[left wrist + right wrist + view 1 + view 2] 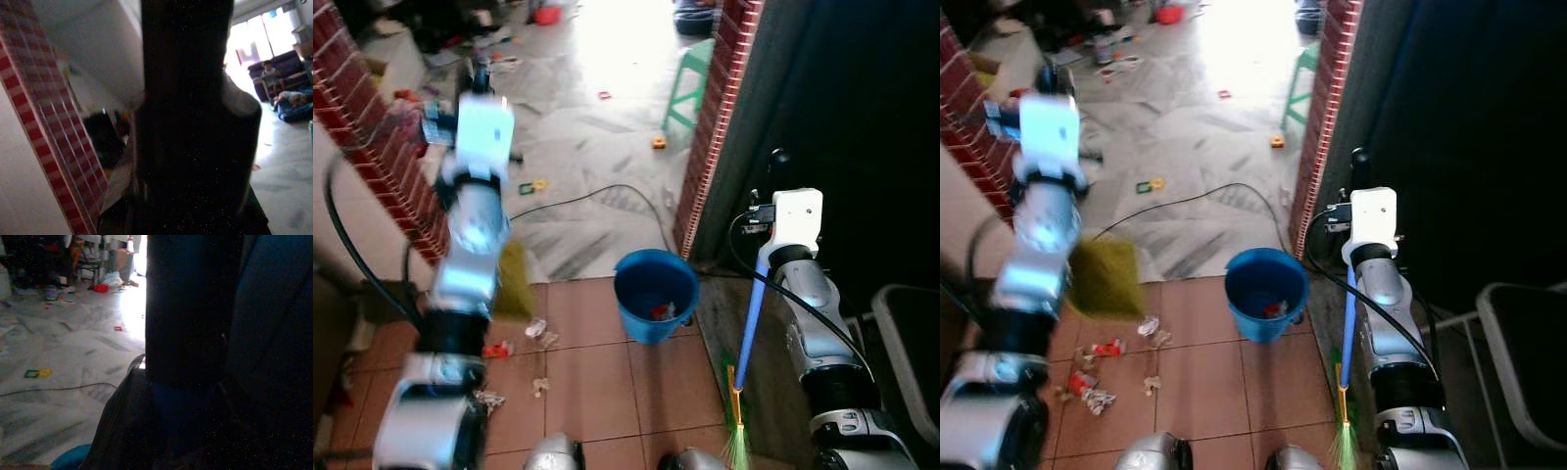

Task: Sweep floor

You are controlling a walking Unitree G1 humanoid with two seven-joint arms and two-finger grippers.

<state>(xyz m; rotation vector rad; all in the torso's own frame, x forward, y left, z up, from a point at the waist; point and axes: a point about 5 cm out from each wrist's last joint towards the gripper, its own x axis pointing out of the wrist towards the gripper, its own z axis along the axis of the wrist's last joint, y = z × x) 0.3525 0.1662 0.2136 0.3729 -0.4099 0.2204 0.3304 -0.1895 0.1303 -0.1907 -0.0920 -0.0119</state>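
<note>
Flanking blue bucket (655, 294): brick pillar (713, 127), litter (1087, 377) (black cable (607, 193) behind).

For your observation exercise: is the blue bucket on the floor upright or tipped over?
Upright. The blue bucket stands on the tiles with its round mouth facing up, scraps lying at the bottom.

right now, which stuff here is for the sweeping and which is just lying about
For the sweeping:
- broom, blue handle, green bristles, by the right arm
- yellow-green dustpan by the left arm
- blue bucket with scraps inside
- litter on the terracotta tiles

Just lying about:
- black cable across the marble floor
- green stool
- small toys
</note>
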